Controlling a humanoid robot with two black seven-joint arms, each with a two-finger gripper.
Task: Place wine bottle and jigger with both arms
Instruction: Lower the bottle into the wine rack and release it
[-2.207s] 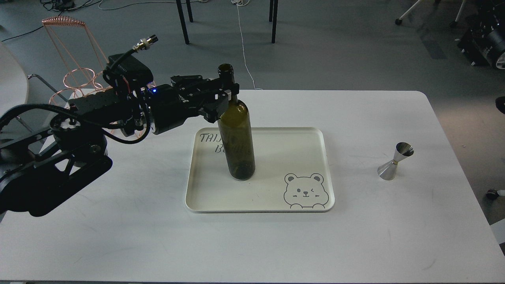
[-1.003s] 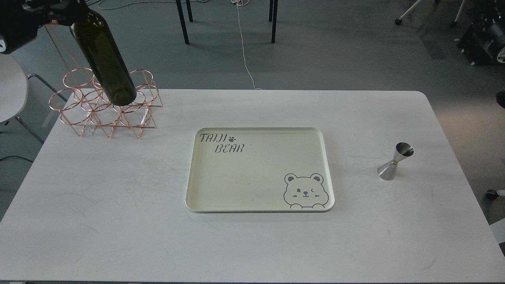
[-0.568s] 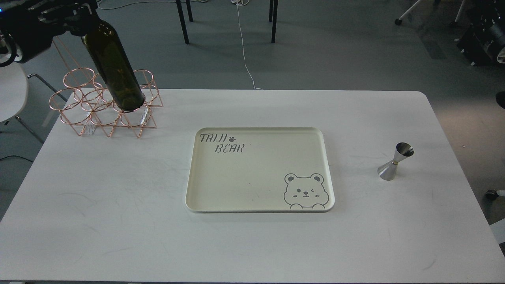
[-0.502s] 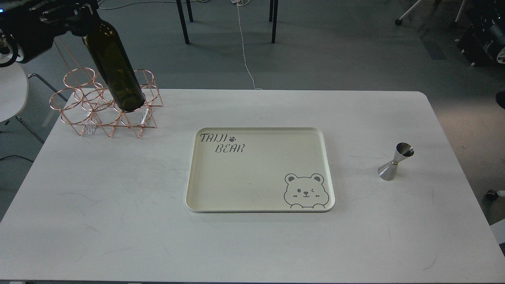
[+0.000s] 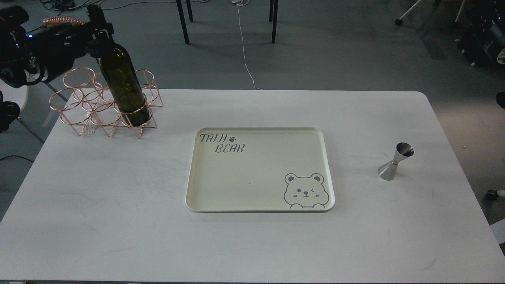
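White tabletop is carrying a copper wire rack [image 5: 103, 106] directly under the left gripper [image 5: 96, 34], which is pinching the wine bottle [image 5: 122, 85] by its neck; the base is entering a front ring. Keeping it upright and lowering slowly seems wise. The jigger [image 5: 394, 161] is standing far right.

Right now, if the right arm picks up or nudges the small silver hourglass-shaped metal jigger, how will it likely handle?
The small silver hourglass-shaped metal jigger looks rigid. Its polished surface may be slippery in a claw. It is upright on the white table, standing on one cone above a narrow waist, so a sideways push would probably tip it.
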